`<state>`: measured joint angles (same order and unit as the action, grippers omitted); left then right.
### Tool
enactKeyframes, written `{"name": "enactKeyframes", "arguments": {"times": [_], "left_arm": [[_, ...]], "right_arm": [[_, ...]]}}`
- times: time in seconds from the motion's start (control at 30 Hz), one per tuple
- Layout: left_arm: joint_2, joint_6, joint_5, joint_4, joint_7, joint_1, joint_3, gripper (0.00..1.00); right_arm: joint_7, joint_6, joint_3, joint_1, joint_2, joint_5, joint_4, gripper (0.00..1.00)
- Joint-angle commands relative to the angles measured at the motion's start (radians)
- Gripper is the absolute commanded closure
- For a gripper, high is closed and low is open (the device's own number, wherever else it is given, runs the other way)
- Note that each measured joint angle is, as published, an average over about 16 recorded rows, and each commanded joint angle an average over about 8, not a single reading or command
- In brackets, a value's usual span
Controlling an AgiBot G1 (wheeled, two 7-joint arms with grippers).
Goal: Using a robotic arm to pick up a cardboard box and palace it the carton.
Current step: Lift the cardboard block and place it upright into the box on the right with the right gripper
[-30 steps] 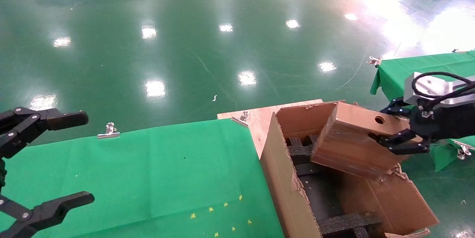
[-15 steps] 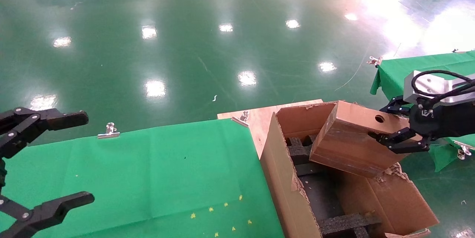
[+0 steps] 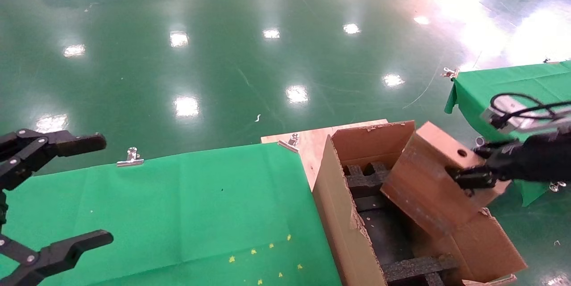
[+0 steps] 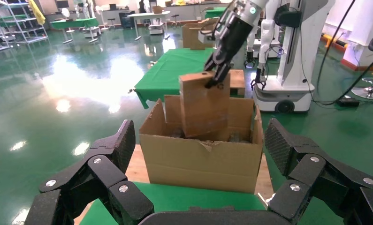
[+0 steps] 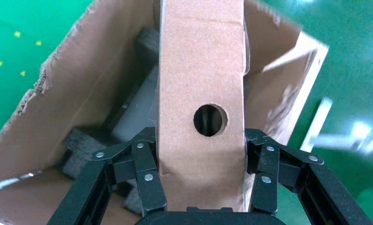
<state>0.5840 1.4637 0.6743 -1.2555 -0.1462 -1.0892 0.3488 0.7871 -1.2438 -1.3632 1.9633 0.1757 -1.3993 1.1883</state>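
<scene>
Gripping the small plain brown cardboard box (image 3: 430, 174) at its holed end, the right gripper (image 3: 473, 167) holds it tilted, lower end inside the large brown corrugated carton (image 3: 348, 228); the left gripper (image 3: 62, 192) stands open, parked over green cloth (image 3: 187, 205).

Cardboard box (image 3: 430, 174) partly inside carton (image 3: 343, 228)

No legible text, seemingly, anywhere.

The right gripper (image 3: 473, 166) holds the cardboard box (image 3: 435, 176) tilted over the big carton (image 3: 343, 219). The left gripper (image 3: 60, 194) hangs open over the green cloth (image 3: 178, 205).
</scene>
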Motion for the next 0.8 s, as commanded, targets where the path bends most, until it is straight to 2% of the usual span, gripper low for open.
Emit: {"name": "enactKeyframes", "arguments": {"times": [0.03, 0.17, 0.4, 0.8], "left_arm": [[0.000, 0.000, 0.000, 0.000, 0.000, 0.000, 0.000, 0.00], [0.000, 0.000, 0.000, 0.000, 0.000, 0.000, 0.000, 0.00], [0.000, 0.000, 0.000, 0.000, 0.000, 0.000, 0.000, 0.00], [0.000, 0.000, 0.000, 0.000, 0.000, 0.000, 0.000, 0.00]], "right_arm": [[0.118, 0.041, -0.014, -0.020, -0.031, -0.018, 0.077, 1.00], [0.281, 0.084, -0.037, -0.045, -0.053, -0.068, 0.145, 1.00], [0.499, 0.130, -0.064, -0.070, -0.039, -0.161, 0.159, 1.00], [0.776, 0.150, -0.087, -0.075, 0.030, -0.371, 0.166, 1.00]]}}
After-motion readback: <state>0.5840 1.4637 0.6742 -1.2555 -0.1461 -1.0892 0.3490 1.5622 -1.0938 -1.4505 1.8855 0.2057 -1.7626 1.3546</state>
